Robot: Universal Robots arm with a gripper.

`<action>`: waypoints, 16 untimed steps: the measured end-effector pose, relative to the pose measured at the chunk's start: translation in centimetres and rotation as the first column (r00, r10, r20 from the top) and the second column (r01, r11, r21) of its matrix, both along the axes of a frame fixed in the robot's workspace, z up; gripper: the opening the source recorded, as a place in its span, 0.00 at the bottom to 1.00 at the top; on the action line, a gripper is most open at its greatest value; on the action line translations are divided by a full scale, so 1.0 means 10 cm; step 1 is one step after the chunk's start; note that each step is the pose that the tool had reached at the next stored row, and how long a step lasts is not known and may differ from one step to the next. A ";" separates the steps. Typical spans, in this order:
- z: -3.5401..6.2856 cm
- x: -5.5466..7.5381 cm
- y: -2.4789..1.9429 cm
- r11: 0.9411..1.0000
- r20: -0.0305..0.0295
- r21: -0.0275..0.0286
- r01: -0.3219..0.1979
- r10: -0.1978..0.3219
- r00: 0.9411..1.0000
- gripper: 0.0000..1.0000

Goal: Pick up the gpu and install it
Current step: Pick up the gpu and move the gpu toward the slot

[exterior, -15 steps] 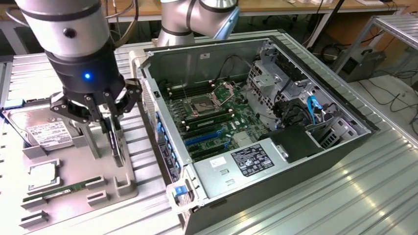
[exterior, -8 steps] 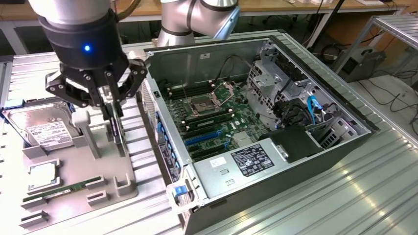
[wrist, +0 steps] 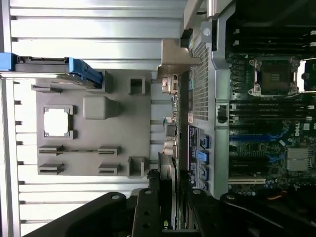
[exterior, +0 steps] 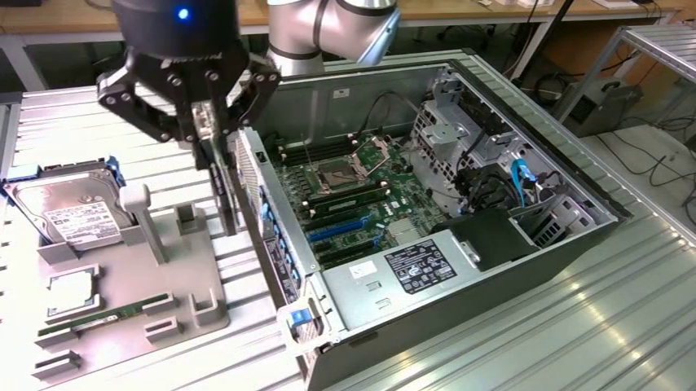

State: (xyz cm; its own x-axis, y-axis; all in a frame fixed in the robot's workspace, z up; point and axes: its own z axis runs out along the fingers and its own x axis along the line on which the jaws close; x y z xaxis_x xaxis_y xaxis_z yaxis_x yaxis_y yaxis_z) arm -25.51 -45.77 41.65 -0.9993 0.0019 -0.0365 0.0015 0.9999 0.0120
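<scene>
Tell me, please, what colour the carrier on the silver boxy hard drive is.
The plastic carrier is blue, clearest in the wrist view.

We see the arm come in from the top of the exterior view, its grey and silver joints bent over so that the black wrist, with a small blue light lit on it, points straight down. Below the wrist hangs the pincer, its black linkages spread wide on both sides and drawn in towards the fingers at the bottom. The fingers stand close together, clamped on the upper edge of the gpu, which hangs upright and edge-on beneath them. In the wrist view we look down along the dark linkages, which converge on the thin card from both sides
</scene>
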 end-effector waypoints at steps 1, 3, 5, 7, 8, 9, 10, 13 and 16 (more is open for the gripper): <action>0.049 0.05 -0.011 1.000 -0.002 0.000 0.000 0.000 1.000 0.26; 0.149 0.15 -0.028 1.000 -0.005 0.000 0.000 0.000 1.000 0.26; 0.203 0.33 -0.037 1.000 -0.010 0.000 0.000 0.000 1.000 0.26; 0.204 0.44 -0.037 1.000 -0.012 0.000 0.000 0.000 1.000 0.26; 0.204 0.49 -0.036 1.000 -0.012 0.000 0.000 0.000 1.000 0.26; 0.204 0.53 -0.037 1.000 -0.013 0.000 0.000 0.000 1.000 0.26; 0.204 0.58 -0.037 1.000 -0.014 0.000 0.000 0.000 1.000 0.26; 0.183 0.75 -0.036 1.000 -0.015 0.000 0.000 0.000 1.000 0.26; 0.103 0.95 -0.024 1.000 -0.016 -0.002 0.000 0.000 1.000 0.26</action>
